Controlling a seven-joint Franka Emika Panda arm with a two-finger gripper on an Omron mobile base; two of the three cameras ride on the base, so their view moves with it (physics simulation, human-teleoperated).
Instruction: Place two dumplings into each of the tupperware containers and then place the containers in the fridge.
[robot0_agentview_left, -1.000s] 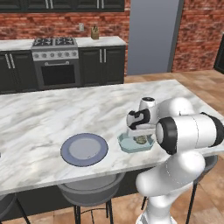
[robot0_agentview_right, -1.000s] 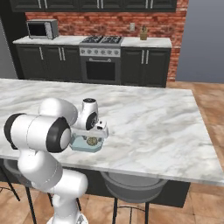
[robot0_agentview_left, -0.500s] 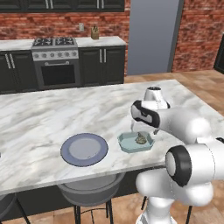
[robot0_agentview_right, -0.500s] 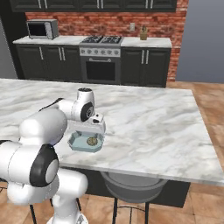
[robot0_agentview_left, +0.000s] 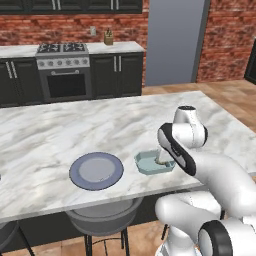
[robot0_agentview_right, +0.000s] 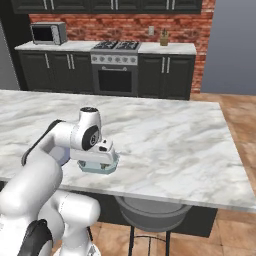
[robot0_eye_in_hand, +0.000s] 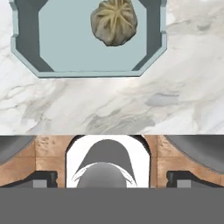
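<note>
Below end effector (robot0_agentview_right: 102, 159), wide open, empty: dumpling (robot0_eye_in_hand: 113, 21) lying inside tupperware container (robot0_eye_in_hand: 87, 59).

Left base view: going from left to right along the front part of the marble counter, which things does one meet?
Round plate → tupperware container → the white arm, which leans over the container's right end.

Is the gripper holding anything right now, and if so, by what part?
Nothing is held. The gripper is open above the counter, beside the container, and one dumpling lies loose inside it.
</note>
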